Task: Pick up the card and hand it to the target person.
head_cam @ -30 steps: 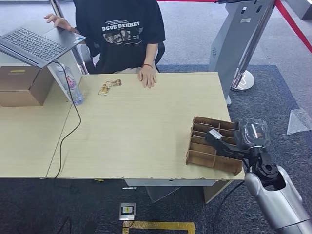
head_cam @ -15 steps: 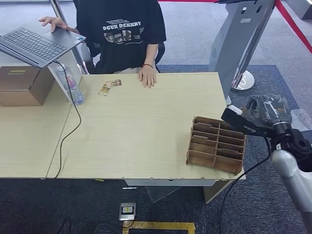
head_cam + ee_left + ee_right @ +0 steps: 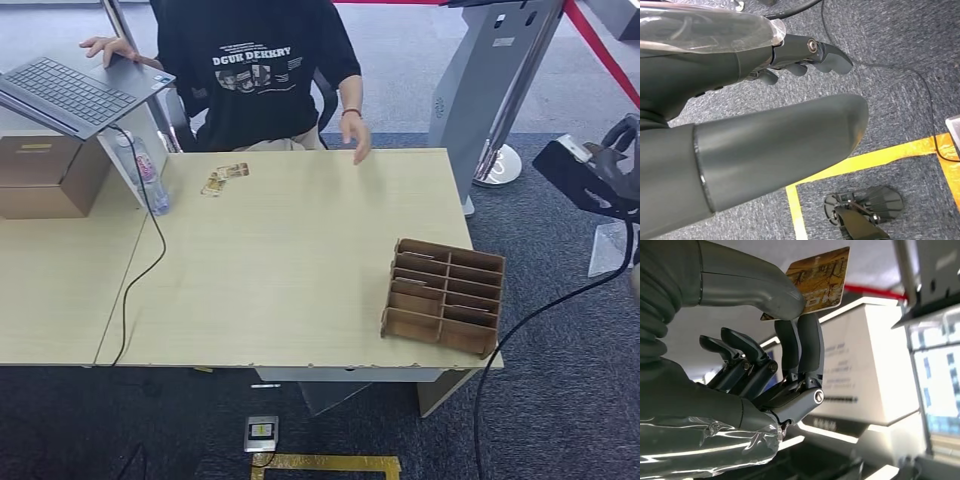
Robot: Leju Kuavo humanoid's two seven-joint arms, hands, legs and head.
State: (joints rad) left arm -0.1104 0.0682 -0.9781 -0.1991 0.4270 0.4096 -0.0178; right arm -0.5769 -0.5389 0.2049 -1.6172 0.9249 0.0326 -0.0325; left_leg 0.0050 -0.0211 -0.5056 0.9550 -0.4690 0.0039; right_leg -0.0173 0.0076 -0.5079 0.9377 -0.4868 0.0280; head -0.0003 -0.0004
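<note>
Gold card (image 3: pixel 820 281) pinched by right hand (image 3: pixel 791 340), wrist view | left hand (image 3: pixel 806 55) holds nothing, fingers apart

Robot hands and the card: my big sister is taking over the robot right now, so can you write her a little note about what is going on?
Right hand: raised at the table's right side, pinching the card between thumb and fingers.
Left hand: hangs over the carpet, holds nothing, fingers partly curled.
The wooden divider tray sits at the table's near right corner. Two more cards lie on the table in front of the person.
The person sits at the far side with one hand lifted over the table edge.
Done: card picked up.
Left: carry it across to the person's hand and let go.
</note>
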